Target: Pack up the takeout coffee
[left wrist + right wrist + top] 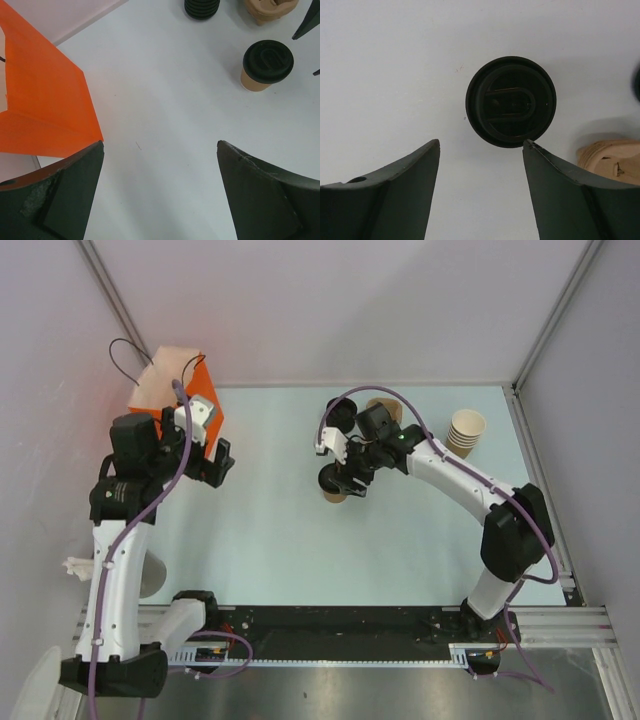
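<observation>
The cup [256, 82] is standing on the table [165, 100], out in the middle, with its black lid [511, 101] on. The right gripper [481, 143] is hanging just over it, fingers apart. The left gripper [160, 144] is waiting by the orange bag [40, 100], fingers spread wide.

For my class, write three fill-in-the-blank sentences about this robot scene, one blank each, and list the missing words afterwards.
1. The paper cup is closed with a black ____.
2. The bag beside the left gripper is ____ in colour.
3. The right gripper hangs over the cup, jaws apart, and holds ____.

Missing words: lid; orange; nothing.
</observation>
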`<state>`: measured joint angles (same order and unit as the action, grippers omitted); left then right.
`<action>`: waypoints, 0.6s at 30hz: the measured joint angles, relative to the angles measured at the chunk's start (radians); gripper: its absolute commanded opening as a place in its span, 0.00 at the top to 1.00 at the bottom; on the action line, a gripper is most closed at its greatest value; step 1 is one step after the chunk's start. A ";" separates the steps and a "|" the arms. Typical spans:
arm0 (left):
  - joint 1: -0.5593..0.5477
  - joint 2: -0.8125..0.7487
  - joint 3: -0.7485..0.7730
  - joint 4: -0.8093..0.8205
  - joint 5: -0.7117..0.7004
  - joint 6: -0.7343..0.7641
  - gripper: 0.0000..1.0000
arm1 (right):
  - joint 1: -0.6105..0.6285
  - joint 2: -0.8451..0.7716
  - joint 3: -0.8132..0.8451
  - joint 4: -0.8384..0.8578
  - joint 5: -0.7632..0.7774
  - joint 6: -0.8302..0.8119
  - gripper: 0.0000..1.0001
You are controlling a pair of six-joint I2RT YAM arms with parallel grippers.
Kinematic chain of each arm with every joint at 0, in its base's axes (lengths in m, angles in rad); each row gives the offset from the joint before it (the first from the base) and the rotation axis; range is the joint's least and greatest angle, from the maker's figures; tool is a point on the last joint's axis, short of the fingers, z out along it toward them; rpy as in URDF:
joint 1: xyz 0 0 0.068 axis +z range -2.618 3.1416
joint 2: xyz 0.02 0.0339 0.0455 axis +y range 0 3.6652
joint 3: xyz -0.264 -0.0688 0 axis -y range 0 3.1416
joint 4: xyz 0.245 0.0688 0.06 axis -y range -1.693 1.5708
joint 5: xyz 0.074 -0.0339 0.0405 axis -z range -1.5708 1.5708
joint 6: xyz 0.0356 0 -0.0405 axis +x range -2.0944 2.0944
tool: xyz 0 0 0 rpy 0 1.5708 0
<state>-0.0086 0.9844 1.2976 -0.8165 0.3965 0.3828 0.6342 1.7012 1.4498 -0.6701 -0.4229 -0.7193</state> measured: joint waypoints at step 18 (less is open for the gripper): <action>0.052 -0.045 -0.064 0.054 0.016 -0.026 0.01 | 0.000 0.127 0.065 0.009 -0.082 -0.042 0.42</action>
<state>0.0437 0.9394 1.2339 -0.7628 0.4129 0.3565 0.6338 1.8278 1.5150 -0.6609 -0.5045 -0.7612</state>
